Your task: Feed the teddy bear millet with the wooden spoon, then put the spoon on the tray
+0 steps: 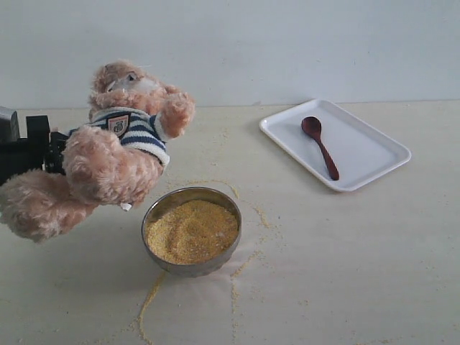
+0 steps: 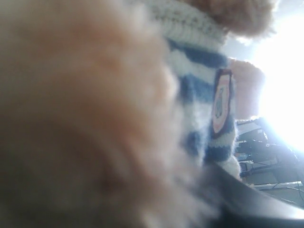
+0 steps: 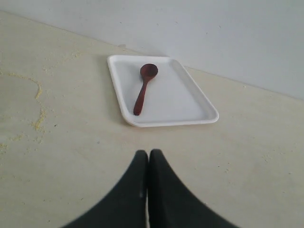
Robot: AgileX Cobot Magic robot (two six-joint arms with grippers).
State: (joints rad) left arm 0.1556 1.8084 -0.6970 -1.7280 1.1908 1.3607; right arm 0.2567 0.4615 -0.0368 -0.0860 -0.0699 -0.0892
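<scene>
A metal bowl (image 1: 192, 270) heaped with millet (image 1: 191, 230) sits nearest us, with loose grains trailing across the table (image 1: 345, 273) around it. Just left of the bowl, the left gripper (image 1: 44, 147) clasps the bear (image 1: 118, 154) from behind. Its jaws are buried in fur and the bear tilts toward the bowl. Farther back on the right, the spoon (image 1: 320, 147) lies flat in the tray (image 1: 374, 154), its head at the far end. The right gripper (image 3: 148, 159), pressed closed on nothing, points toward the tray.

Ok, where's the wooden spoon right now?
In the exterior view the wooden spoon lies on the tray at the far right of the table, well apart from the metal bowl of millet.
</scene>
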